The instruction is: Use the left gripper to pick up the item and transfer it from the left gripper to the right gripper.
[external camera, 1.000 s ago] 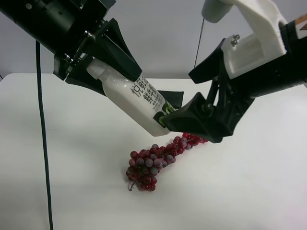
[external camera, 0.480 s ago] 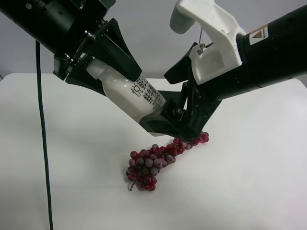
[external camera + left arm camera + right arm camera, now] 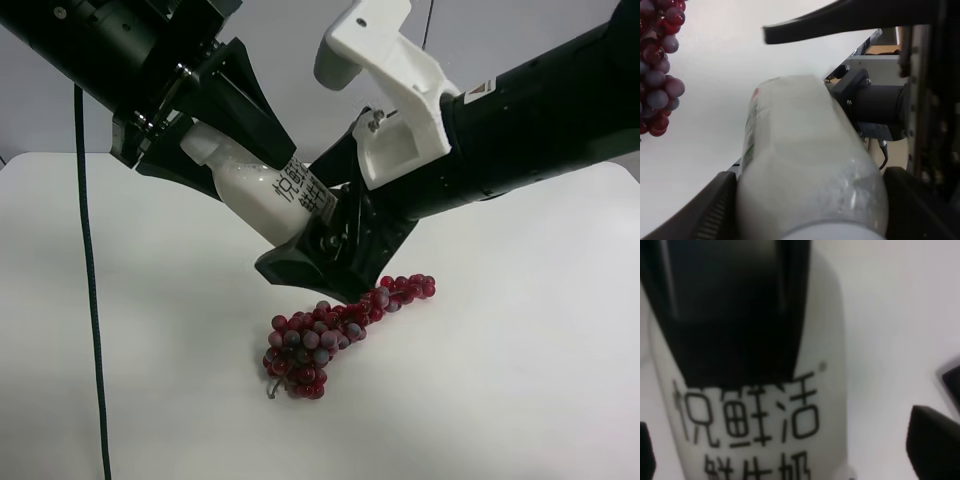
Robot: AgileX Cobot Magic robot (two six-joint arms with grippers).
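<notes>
**Q:** What are the largest elements shown?

**A:** A white, flat desk (image 3: 520, 400) carries the scene. Two arms reach over it. The all-black arm with a trailing black cable (image 3: 100, 50) enters at the exterior high view's left. The black arm with a white plastic shell (image 3: 400, 90) enters at that view's right.

**Q:** How does each hand stand?

**A:** The left hand (image 3: 258, 180), on the all-black arm, is clamped on the small white plastic bottle (image 3: 245, 185), one black finger on either side of its body. The right hand (image 3: 292, 225) is spread wide, its two black fingers flanking the bottle's lower end. In the right wrist view a clear gap shows between the bottle and one fingertip (image 3: 935, 440).

**Q:** Where is the bottle?

**A:** In the air above the desk, tilted, with its neck end higher toward the all-black arm and its base lower inside the right hand. Its label of dark characters (image 3: 305, 190) faces upward.

**Q:** And beneath it?

**A:** A bunch of red grapes (image 3: 320, 335) lies on the desk, just below the right hand.
</notes>
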